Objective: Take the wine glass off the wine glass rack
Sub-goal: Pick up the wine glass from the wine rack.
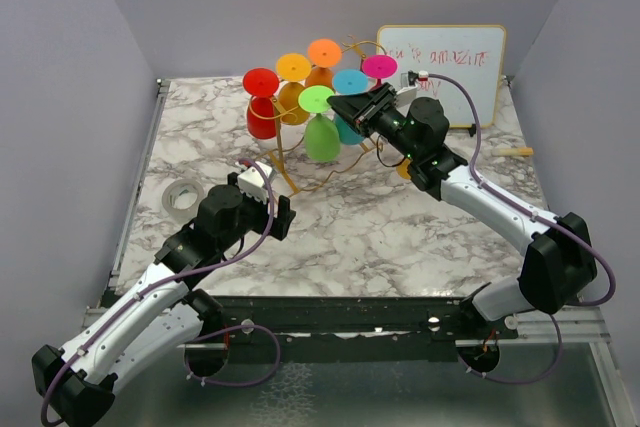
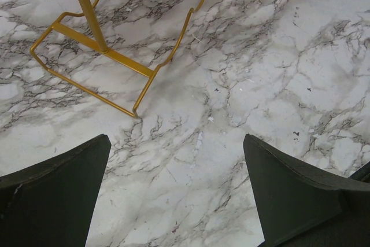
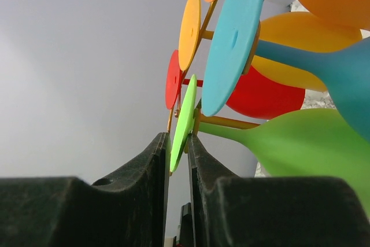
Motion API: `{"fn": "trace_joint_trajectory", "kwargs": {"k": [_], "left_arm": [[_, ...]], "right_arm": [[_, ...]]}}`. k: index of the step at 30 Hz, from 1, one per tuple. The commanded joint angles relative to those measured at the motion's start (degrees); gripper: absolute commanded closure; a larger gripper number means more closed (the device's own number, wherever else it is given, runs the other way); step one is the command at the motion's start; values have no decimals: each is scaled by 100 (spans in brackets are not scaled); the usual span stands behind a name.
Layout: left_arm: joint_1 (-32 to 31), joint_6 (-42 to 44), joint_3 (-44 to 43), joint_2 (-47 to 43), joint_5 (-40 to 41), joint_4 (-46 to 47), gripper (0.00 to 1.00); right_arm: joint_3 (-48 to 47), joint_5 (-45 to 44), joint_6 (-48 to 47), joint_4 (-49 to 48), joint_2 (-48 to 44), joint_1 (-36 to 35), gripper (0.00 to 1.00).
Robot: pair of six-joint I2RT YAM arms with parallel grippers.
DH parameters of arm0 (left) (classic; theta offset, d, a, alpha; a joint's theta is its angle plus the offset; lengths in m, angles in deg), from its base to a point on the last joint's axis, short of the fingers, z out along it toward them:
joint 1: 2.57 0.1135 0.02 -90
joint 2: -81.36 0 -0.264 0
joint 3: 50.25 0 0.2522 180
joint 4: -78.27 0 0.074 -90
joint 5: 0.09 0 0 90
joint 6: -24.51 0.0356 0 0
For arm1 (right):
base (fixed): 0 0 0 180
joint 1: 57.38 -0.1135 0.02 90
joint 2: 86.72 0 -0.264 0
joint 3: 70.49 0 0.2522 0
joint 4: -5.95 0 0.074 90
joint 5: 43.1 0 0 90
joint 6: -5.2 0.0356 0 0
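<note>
Green plastic, to judge by its opaque gloss: the green wine glass (image 3: 300,146) hangs upside down in the wine glass rack (image 1: 283,162), at the front of the cluster, with the red glass (image 1: 262,119) to its left and the blue glass (image 1: 350,81) just behind on the right. Its long axis runs along the stem, roughly upright; the foot (image 3: 184,121) is at the top, resting on the gold rails, and the bowl's mouth faces down toward the marble table (image 2: 277,102).

It is probably light and stiff but smooth, so slippery under the pads. The foot is a thin disc that offers little purchase, and the hanging bowl could swing (or knock its neighbours, which sit close). The rim of the foot is the reachable place to take hold, and there it should be slid out along the rails rather than lifted.

The right gripper (image 3: 178,140) has its fingers on either side of that foot's edge, closing but not yet pinching it. The left gripper (image 2: 176,195) is spread wide and holds nothing; it hangs over the marble near the rack's base.
</note>
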Motion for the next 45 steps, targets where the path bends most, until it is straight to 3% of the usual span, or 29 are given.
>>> {"fn": "trace_joint_trajectory", "kwargs": {"k": [1, 45], "left_arm": [[32, 52, -193, 1, -138, -9, 1], [30, 52, -219, 143, -184, -39, 1]], "right_arm": [[-2, 36, 53, -114, -67, -31, 77], [294, -152, 536, 50, -492, -36, 99]]}}
